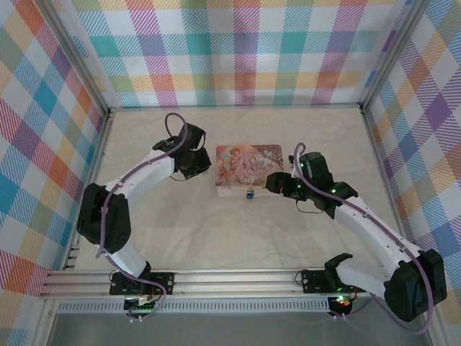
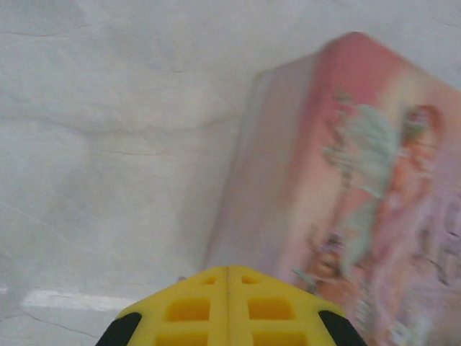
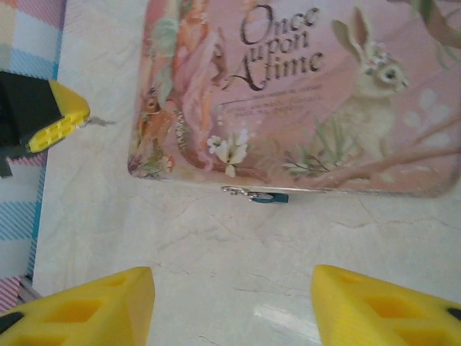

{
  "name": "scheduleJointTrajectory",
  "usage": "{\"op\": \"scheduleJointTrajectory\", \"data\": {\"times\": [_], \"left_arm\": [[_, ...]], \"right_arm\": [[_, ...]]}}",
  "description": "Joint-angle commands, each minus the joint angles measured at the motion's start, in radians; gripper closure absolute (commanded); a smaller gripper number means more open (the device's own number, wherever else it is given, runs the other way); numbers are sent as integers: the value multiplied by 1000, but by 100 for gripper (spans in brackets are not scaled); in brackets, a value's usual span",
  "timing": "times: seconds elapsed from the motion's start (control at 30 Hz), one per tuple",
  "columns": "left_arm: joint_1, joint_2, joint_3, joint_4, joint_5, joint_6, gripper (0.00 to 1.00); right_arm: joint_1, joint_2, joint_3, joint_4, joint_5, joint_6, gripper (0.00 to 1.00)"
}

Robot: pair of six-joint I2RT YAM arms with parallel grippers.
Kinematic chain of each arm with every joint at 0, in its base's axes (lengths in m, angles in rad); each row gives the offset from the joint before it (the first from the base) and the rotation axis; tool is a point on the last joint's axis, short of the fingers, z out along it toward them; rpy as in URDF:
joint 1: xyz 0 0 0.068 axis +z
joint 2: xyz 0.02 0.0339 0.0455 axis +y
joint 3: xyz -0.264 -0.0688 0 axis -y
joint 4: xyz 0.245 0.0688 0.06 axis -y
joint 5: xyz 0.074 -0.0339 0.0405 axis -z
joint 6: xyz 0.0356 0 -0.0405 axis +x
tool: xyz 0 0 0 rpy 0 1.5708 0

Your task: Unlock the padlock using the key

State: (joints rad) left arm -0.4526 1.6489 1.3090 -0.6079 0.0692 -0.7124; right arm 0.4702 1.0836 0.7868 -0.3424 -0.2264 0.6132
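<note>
Left fingers [image 2: 187, 311], pressed together beside the pink tin [image 3: 302, 94], pinch the thin key [image 3: 101, 122]. Right fingers [image 3: 79, 306] are spread wide, facing the padlock [image 3: 274, 197] at the tin's front edge.

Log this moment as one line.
left gripper shut on key, left of tin | right gripper open, facing padlock | padlock at tin front edge | key not yet inserted

My left gripper [image 2: 228, 277] and right gripper [image 3: 230, 306] wear bright yellow fingers [image 3: 79, 306], moulded with square pockets and edged black at their heels. Behind the fingers sit black wrist housings [image 1: 191, 155], then white arm shells [image 1: 144, 173] with bulky black joints [image 1: 104, 216]. A purplish cable [image 1: 166, 122] runs back from each wrist; green lights [image 1: 333, 189] dot my right one.
</note>
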Motion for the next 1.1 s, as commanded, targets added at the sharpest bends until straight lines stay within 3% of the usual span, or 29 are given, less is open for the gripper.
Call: {"op": "scheduleJointTrajectory", "data": {"times": [0.0, 0.2, 0.47, 0.67, 0.87, 1.07], "left_arm": [[-23, -33, 66, -27, 137, 48, 100], [-89, 1, 204, -79, 276, 91, 100], [-180, 42, 331, -88, 416, 96, 100], [-232, 67, 403, -125, 463, 119, 100], [-241, 61, 412, -121, 487, 119, 100], [-245, 58, 414, -112, 512, 119, 100]], "right_arm": [[11, -18, 11, 114, -77, -53, 50], [31, -34, 47, 135, -139, -199, 46], [42, -48, 91, 136, -152, -303, 55], [44, -27, 143, 116, -211, -350, 59], [45, -14, 160, 110, -252, -373, 67], [48, 5, 171, 108, -257, -377, 68]]}}
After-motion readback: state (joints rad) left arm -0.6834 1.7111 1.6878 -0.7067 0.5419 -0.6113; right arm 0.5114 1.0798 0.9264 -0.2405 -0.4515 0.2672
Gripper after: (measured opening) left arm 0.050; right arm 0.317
